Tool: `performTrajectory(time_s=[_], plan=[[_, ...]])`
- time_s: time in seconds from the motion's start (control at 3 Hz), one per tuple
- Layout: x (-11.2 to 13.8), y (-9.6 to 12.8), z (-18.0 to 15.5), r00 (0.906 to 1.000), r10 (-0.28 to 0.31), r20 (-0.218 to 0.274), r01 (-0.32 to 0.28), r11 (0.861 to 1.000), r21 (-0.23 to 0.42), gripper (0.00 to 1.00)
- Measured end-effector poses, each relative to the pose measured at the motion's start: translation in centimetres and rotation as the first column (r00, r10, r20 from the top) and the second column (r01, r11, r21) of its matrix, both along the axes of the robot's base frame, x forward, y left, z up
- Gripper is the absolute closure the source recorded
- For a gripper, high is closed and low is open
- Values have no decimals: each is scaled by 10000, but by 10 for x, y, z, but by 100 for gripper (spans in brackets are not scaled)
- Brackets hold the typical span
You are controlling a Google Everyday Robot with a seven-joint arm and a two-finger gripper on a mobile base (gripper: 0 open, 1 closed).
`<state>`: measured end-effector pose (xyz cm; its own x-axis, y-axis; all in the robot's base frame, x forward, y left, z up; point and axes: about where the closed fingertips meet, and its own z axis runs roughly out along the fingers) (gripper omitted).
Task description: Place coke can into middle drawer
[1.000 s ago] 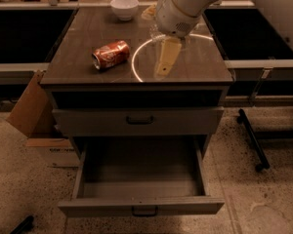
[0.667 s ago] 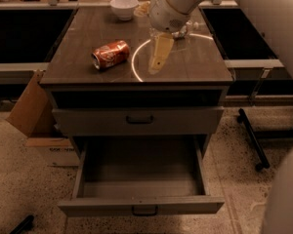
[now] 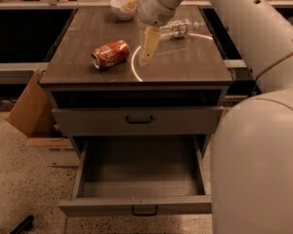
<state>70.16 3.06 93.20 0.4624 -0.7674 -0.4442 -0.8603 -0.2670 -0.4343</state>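
The coke can, red with white lettering, lies on its side on the left part of the wooden cabinet top. My gripper hangs pointing down over the top, just right of the can and apart from it. It holds nothing. The middle drawer is pulled out below; it is grey, its inside is bare, and its front with a small dark handle faces me. The closed grey drawer front sits above it.
A white bowl stands at the back of the top. A clear water bottle lies behind my gripper. A cardboard box leans at the cabinet's left. My arm's large white body fills the right side.
My gripper has moved left across the cabinet top, closer to the coke can. My arm now fills more of the right side. The can and drawer have not moved.
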Motion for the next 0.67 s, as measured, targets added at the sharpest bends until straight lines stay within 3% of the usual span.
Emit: performTrajectory(time_s=[0.67], plan=[[5, 6, -4, 9999, 167, -6, -167, 9999, 41, 0]])
